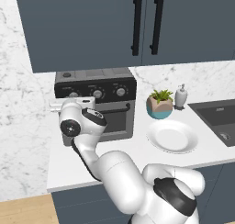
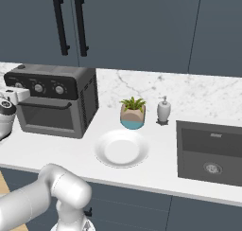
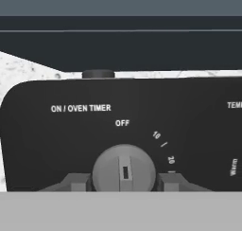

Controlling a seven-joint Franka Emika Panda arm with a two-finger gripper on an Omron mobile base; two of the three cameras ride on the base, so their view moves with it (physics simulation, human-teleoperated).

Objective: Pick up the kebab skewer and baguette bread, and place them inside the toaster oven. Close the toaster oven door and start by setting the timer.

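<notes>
Toaster oven [image 2: 56, 102] timer knob [image 3: 124, 167], gripper [image 3: 124, 180] fingers flanking, seemingly touching it

I see soft, even light in all my views, with no strong lamp on any side. The white surface [image 2: 156, 171] looks bright and the cabinets [image 1: 87, 28] above look dark and flat. A faint grey shadow lies under the plate [image 1: 172, 137] and beside the toaster oven [image 2: 54, 100]. Nothing glares. The pictures are a bit coarse, so small edges look jagged. In the hand view the timer knob [image 3: 124, 169] is close and maybe a little soft, but its words read clearly.
</notes>
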